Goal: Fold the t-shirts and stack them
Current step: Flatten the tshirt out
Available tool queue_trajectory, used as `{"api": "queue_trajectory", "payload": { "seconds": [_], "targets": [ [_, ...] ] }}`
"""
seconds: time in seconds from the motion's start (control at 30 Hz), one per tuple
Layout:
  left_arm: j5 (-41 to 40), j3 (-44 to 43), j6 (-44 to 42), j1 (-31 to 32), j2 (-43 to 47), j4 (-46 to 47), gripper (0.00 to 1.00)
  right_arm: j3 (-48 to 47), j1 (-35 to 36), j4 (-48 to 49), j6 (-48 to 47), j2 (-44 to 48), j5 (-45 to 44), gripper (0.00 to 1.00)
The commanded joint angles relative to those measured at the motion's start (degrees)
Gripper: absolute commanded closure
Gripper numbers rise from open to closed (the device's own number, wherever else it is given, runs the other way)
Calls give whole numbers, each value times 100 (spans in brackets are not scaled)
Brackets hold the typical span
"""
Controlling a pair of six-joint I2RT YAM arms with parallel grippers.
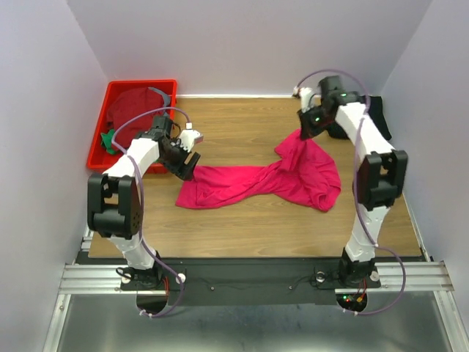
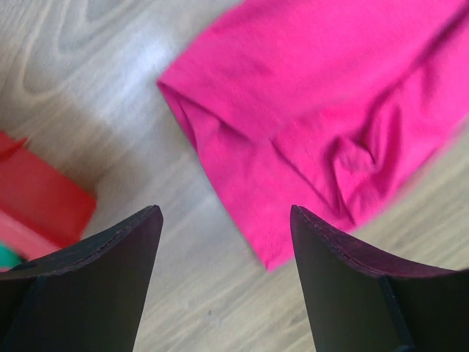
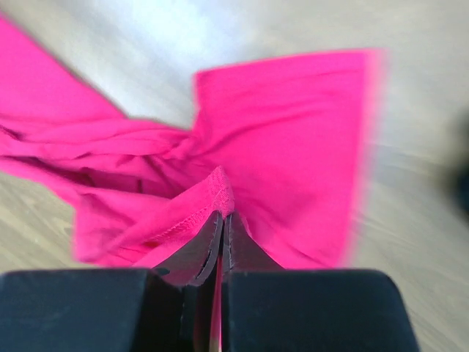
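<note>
The pink shirt [image 1: 256, 183] lies crumpled across the middle of the bench [image 1: 242, 235]. Its long axis runs from the left edge toward the right edge, and most of the cloth is bunched at the right end.

The right gripper [image 1: 308, 130] has hold of that bunched end on its far side. In the right wrist view its fingers [image 3: 201, 253] are pressed together with the stitched hem [image 3: 214, 189] caught between them. The cloth falls away from them toward the bench, so this end looks raised a little.

The left gripper [image 1: 185, 167] hangs just at the shirt's left end, its fingers [image 2: 121, 271] spread wide with nothing between them. In the left wrist view the shirt's end lies ahead of the fingers. One corner reaches into the gap on the side of the right-hand finger, and bare wood shows before the other (whether the tips touch the bench cannot be told).

The free left end is therefore the left arm's to take, since it is much the nearer. As I judge it, the next move is a short reach forward and across onto that end. Then both arms can draw the shirt out flat along its long axis.

No shirt looks folded yet. A dark red shirt [image 1: 135, 103] and a scrap of green cloth [image 1: 110, 139] sit in the bin [image 1: 94, 150] at the far-left corner. A black shirt [image 1: 379, 114] lies by the far-right corner, behind the right arm.
</note>
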State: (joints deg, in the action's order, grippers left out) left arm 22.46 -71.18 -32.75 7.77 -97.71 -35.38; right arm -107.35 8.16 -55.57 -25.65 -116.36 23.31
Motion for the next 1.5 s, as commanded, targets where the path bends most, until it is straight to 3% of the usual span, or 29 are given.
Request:
{"api": "queue_trajectory", "payload": {
  "seconds": [0.0, 0.17, 0.33, 0.57, 0.73, 1.13, 1.23, 1.33, 1.37, 1.43, 1.47],
  "targets": [
    [364, 358, -635, -21, 962, -391, 20, -559, -412, -41, 139, 1035, -282, 99],
    [225, 1271, -1591, -21, 1658, -400, 32, -270, -491, -85, 139, 1536, -608, 99],
    [-13, 2010, -1954, 84, 2256, -172, 44, 56, -482, -94, 271, 1826, -732, 100],
    [110, 2353, -1682, 593, 2353, 232, 44, 952, -474, -165, 324, 2178, -696, 100],
    [-215, 2775, -1463, 1402, 2432, 916, 41, 1444, -482, -165, 376, 2556, -837, 99],
    [-488, 2732, -1444, 2140, 1485, 1700, 40, 1603, -482, -165, 455, 2820, -1083, 99],
    [-462, 2785, -1453, 2246, 1273, 1797, 44, 1577, -482, -165, 473, 2838, -1092, 100],
    [-523, 2802, -1401, 2282, 1071, 1859, 62, 1533, -482, -130, 491, 2820, -1231, 99],
    [-610, 2759, -1366, 2282, 1018, 1841, 79, 1498, -491, -121, 491, 2820, -1311, 99],
    [-699, 2453, -1278, 2255, 964, 1606, 99, 1323, -491, -7, 561, 2776, -1521, 99],
    [-673, 2285, -1243, 2220, 999, 1482, 100, 1209, -491, 37, 570, 2750, -1566, 99]
  ]
}}
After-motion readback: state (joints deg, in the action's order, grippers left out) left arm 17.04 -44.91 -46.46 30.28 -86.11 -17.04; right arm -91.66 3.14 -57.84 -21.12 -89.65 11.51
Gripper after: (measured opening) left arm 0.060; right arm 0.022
